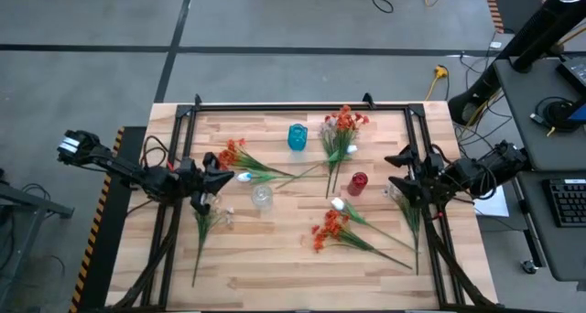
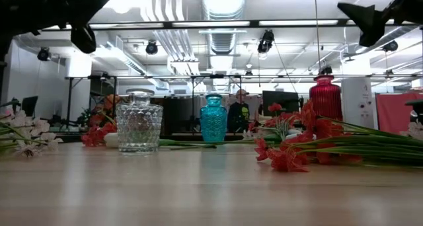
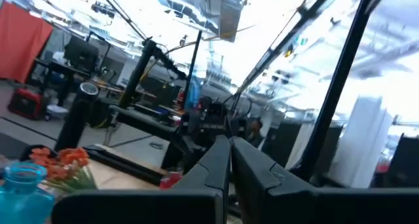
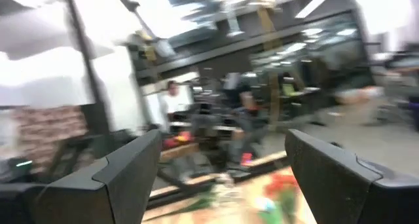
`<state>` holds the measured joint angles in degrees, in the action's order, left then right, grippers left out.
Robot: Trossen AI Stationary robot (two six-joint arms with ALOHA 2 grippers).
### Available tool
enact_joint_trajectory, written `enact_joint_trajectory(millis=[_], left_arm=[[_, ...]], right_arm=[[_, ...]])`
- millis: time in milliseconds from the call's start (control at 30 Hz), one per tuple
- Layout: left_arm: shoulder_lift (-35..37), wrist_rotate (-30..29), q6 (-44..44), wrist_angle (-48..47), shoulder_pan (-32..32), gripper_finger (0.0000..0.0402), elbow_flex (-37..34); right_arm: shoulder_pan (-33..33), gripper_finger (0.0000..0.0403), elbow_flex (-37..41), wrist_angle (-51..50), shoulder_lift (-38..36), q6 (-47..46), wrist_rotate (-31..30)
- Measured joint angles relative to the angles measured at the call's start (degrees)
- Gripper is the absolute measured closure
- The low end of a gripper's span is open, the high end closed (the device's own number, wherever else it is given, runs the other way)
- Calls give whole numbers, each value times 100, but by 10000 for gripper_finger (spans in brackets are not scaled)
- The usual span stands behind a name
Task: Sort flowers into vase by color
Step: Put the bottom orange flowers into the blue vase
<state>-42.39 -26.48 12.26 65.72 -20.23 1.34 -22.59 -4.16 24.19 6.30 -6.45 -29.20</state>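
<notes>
Flowers (image 1: 334, 231) lie scattered across the bench (image 1: 275, 267) around three vases, none yet sorted; the left claw (image 1: 222, 173), closed and empty, and the right claw (image 1: 400, 171), wide open, should descend squarely over one stem before closing.

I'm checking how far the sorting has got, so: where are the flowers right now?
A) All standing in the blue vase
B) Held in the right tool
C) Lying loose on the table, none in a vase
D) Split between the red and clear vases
C: in the high view the orange-red sprays and other stems lie flat on the table, while the blue vase, red vase and clear vase hold nothing.
</notes>
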Motion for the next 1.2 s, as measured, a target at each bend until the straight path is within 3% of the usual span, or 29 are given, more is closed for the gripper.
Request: enact_joint_trajectory(millis=[100,267,467,633,767,1000,1200], left_arm=[[0,0,-234,10,0,402,0],[0,4,-148,221,-2,402,-2],[-46,-8,39,203,-2,402,-2],[-118,-770,337,-39,2,402,153],[-372,-832,-53,-1429,-2,402,926],[-927,-1392,-159,-4938,-2,402,2682],[-1326,-1456,27,-6267,-9,402,3588]], right_arm=[[2,85,-178,-195,271,4,-504],[2,85,-756,-1022,699,8,-608],[2,85,-1932,-3150,1212,-689,-1174],[-2,85,-2907,-4786,1763,-1369,-1118],[-2,85,-3445,-5490,2283,-1676,-1089],[-2,85,-3929,-5882,3016,-1369,-1083],[2,85,-4097,-6107,3381,-2397,-1027]])
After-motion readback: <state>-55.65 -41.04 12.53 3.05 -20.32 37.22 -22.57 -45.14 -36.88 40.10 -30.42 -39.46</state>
